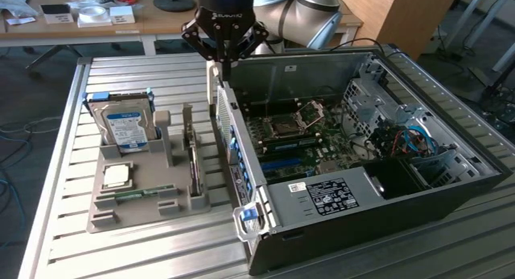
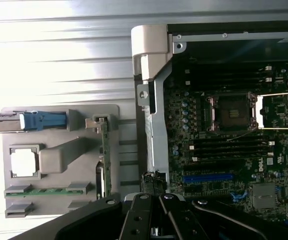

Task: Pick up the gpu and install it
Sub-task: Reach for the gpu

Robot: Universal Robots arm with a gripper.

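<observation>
Gripper point(image 1: 226, 67) housing: white brand lettering, reads "ROBOTIQ". Motherboard point(image 2: 234, 150), wrist view: white "DELL" printed sideways near 1 edge, other board markings too fine to read. Power supply point(image 1: 322, 197) in the case, exterior view: black label w/ white small print, can't be read; small white sticker point(image 1: 297, 187) beside it, logo unclear. Hard drive point(image 1: 125, 125): blue-white label, text illegible. No numbers legible anywhere
</observation>
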